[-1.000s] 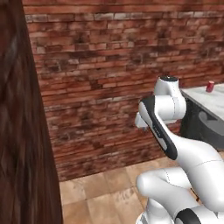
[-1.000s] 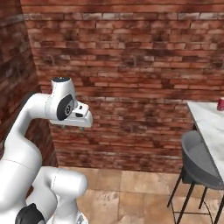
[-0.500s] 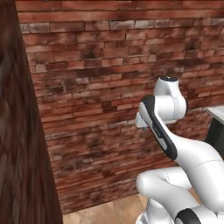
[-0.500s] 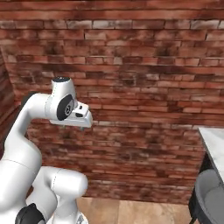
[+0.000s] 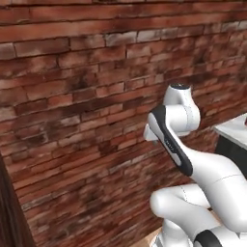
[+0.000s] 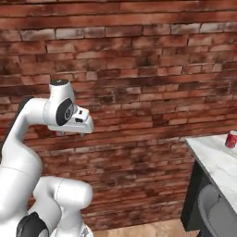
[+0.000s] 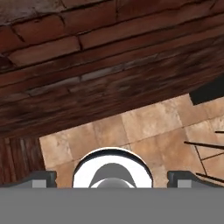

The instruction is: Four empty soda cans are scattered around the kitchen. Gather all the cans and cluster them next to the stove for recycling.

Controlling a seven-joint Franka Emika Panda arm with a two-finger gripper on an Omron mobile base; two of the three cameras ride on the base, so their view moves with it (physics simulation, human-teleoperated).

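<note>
My jaws (image 6: pixel 73 134) stand wide apart and hold nothing, hanging in front of the brick wall (image 6: pixel 139 69) with tiled floor (image 7: pixel 144 127) below. One soda can (image 6: pixel 231 139) stands upright on the pale desk (image 6: pixel 210 159), well to the right of my jaws. I judge the gathering hardly begun: no stove in sight, no can clustered.

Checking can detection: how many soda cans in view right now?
1. A soda can stands on the white counter at the far right of the right base view. Others may be out of frame.
</note>
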